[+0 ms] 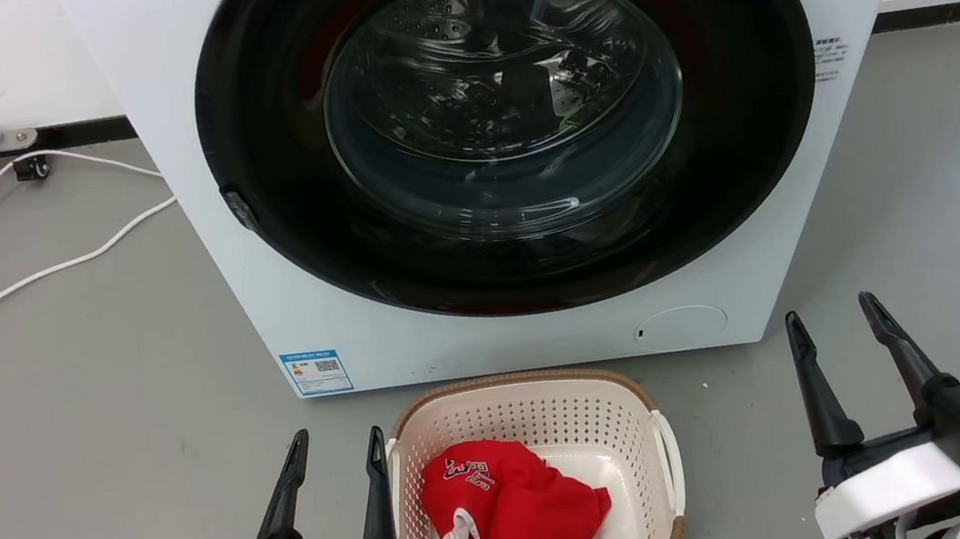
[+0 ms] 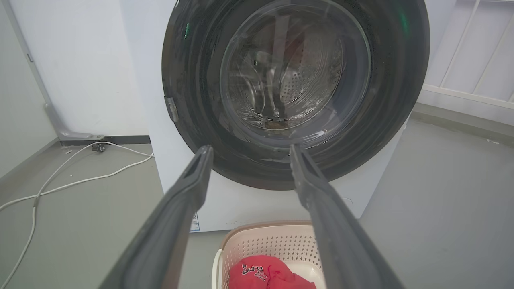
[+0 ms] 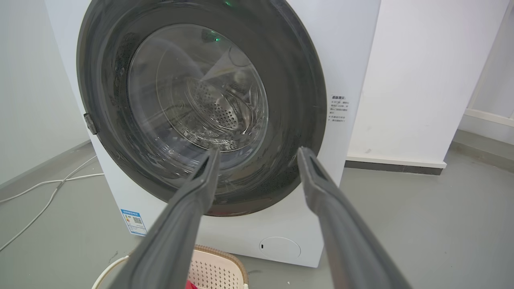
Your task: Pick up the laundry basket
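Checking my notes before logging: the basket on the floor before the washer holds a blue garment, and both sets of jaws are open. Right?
Not quite: the garment in the basket is red, not blue, as the head view shows. The rest holds: the basket sits on the floor before the washer, and both sets of jaws are open.

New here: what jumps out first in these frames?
The white washing machine, with its big dark round door, dominates the head view's top. Just before it sits the laundry basket, holding a red garment. The left gripper and right gripper flank it, both open, the left closer.
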You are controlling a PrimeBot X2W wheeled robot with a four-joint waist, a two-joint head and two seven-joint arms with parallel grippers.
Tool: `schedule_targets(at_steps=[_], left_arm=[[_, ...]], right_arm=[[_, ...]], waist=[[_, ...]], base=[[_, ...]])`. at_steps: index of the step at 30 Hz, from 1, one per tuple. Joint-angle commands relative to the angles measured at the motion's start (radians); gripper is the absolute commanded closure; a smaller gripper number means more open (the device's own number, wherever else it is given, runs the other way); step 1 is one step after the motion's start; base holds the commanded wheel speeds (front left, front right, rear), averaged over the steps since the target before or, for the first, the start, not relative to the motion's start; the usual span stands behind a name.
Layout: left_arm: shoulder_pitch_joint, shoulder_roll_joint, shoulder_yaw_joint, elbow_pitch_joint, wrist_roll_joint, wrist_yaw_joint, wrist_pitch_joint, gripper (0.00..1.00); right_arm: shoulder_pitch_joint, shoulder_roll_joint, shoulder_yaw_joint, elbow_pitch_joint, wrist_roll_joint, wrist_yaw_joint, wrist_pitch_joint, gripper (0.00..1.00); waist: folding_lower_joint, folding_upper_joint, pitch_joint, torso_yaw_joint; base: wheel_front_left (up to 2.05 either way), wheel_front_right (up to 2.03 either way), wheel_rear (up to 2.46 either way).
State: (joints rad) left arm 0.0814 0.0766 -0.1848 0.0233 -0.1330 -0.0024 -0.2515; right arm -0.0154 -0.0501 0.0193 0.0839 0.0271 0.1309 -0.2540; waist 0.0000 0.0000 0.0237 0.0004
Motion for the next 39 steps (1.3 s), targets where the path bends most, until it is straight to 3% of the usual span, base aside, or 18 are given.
schedule_targets(at_steps=[1,12,25,39], left_arm=[[0.009,-0.006,0.006,-0.003,0.022,-0.010,-0.009,0.00],[0.013,-0.025,0.040,0.012,0.042,-0.051,-0.014,0.00],[-0.007,-0.026,0.046,0.016,0.021,-0.039,-0.014,0.00],[-0.317,-0.024,0.096,0.162,0.063,-0.086,-0.014,0.00]], right_arm=[[0.001,0.000,0.002,0.003,-0.006,0.000,-0.007,0.00],[-0.010,0.000,0.005,0.019,-0.014,0.000,-0.012,0.00],[-0.023,0.000,0.006,0.006,-0.002,0.000,-0.012,0.00],[-0.285,0.000,0.018,0.100,-0.047,0.000,-0.011,0.00]], waist=[[0.0000,0.0000,0.001,0.000],[0.0000,0.0000,0.001,0.004],[0.0000,0.0000,0.051,-0.002],[0.0000,0.0000,0.472,0.002]], base=[[0.00,0.00,0.00],[0.00,0.00,0.00],[0.00,0.00,0.00],[0.00,0.00,0.00]])
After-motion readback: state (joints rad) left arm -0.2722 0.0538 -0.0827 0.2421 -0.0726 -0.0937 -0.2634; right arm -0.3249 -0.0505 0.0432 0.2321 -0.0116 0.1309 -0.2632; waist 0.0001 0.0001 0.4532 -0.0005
